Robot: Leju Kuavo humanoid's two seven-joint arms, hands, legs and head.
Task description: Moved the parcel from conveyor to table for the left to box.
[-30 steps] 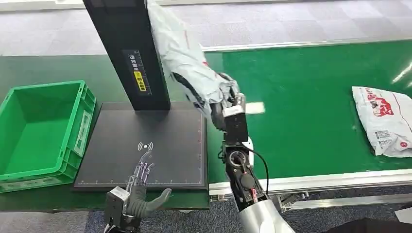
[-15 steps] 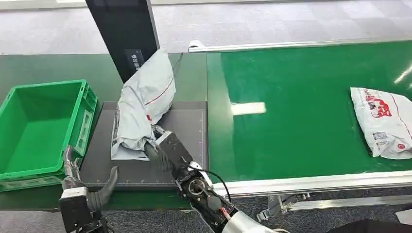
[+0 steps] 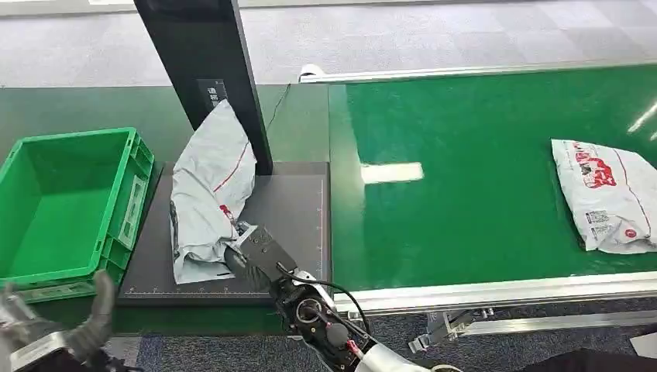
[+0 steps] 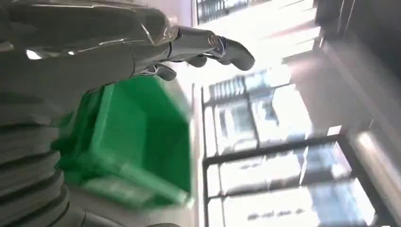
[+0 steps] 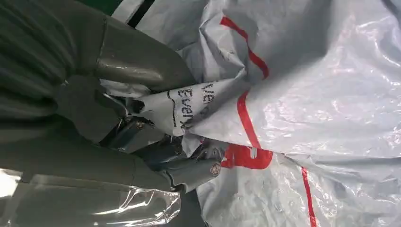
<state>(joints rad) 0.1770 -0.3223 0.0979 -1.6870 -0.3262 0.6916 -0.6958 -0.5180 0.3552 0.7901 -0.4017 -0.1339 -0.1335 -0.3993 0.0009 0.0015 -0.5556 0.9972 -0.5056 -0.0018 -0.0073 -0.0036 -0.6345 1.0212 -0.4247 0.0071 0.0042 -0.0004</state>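
Observation:
A grey plastic parcel [image 3: 209, 194] with a red stripe lies on the black scale plate [image 3: 290, 209], its far end leaning against the black post [image 3: 209, 70]. My right hand [image 3: 248, 260] grips the parcel's near edge; up close, its fingers [image 5: 189, 170] pinch crumpled grey film of the parcel [image 5: 307, 94]. My left hand [image 3: 46, 337] is at the front left, blurred, fingers apart and holding nothing; in the left wrist view its fingers [image 4: 208, 47] stretch out above the green crate [image 4: 142, 137]. The green crate [image 3: 70, 205] stands left of the plate.
A second white parcel [image 3: 608, 194] with red print lies on the green conveyor belt [image 3: 480, 170] at the right. The conveyor's metal edge [image 3: 503, 291] runs along the front. Grey floor lies beyond the tables.
My right hand has drawn the parcel slightly lower and left on the plate. My left hand has risen and moved further toward the bottom left corner. The white parcel on the belt has shifted slightly left.

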